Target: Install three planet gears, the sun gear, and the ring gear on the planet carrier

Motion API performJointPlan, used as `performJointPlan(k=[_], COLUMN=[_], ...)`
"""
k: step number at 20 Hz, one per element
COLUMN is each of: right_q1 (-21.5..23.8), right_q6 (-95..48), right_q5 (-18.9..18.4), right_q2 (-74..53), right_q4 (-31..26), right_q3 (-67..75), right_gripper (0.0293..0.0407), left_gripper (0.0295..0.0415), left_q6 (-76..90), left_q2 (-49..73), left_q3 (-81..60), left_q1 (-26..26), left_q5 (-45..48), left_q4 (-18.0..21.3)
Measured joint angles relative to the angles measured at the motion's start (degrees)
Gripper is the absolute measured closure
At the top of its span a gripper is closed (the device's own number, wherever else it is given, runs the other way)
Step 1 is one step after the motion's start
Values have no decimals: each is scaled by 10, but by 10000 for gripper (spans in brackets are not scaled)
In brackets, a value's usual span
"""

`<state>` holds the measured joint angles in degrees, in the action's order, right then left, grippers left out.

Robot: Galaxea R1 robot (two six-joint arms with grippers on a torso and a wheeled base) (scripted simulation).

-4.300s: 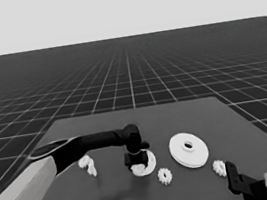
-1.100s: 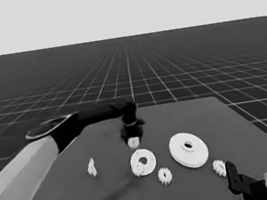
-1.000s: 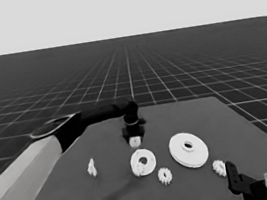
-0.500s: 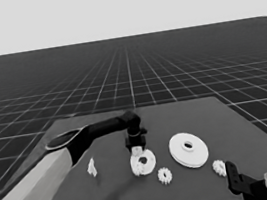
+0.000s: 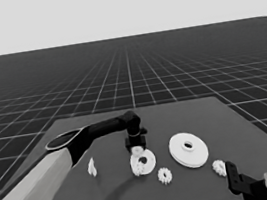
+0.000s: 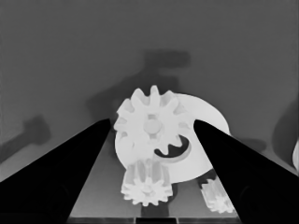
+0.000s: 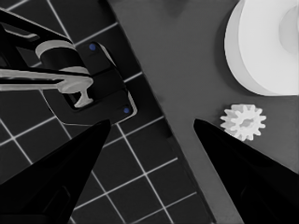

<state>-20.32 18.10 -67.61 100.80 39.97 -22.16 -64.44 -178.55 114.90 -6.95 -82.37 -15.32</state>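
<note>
My left gripper (image 5: 137,147) hangs over the far edge of the smaller round part (image 5: 148,157), open around a small gear (image 5: 137,151). In the left wrist view that gear (image 6: 152,126) sits between the fingers, over the rim of the smaller round part (image 6: 205,116) beside its dark hole. Another gear (image 6: 145,186) sits on that part's near side. The larger round part (image 5: 188,149) lies to the right, apart. My right gripper (image 5: 232,180) waits open at the lower right corner.
A loose gear (image 5: 164,175) lies just in front of the smaller round part. Another gear (image 5: 218,167) lies near the right gripper, beside the larger round part (image 7: 266,51). A thin white piece (image 5: 91,168) lies to the left. Dark machinery (image 7: 88,79) shows past the table's edge.
The left gripper has carried the gear from higher up and farther back down to the smaller round part. The right arm has not moved.
</note>
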Motion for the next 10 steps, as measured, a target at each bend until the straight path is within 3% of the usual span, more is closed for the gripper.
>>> performJointPlan(k=[2,5,10], right_q1=[0,0,0], right_q6=[0,0,0], right_q5=[0,0,0], right_q2=[0,0,0], right_q4=[0,0,0], right_q3=[0,0,0], right_gripper=[315,315,315], left_gripper=[326,326,326], left_q6=[0,-36,-39], left_q2=[0,21,23], left_q3=[0,-65,-70], left_q1=[0,65,81], left_q5=[0,-36,-42], left_q4=[0,55,70])
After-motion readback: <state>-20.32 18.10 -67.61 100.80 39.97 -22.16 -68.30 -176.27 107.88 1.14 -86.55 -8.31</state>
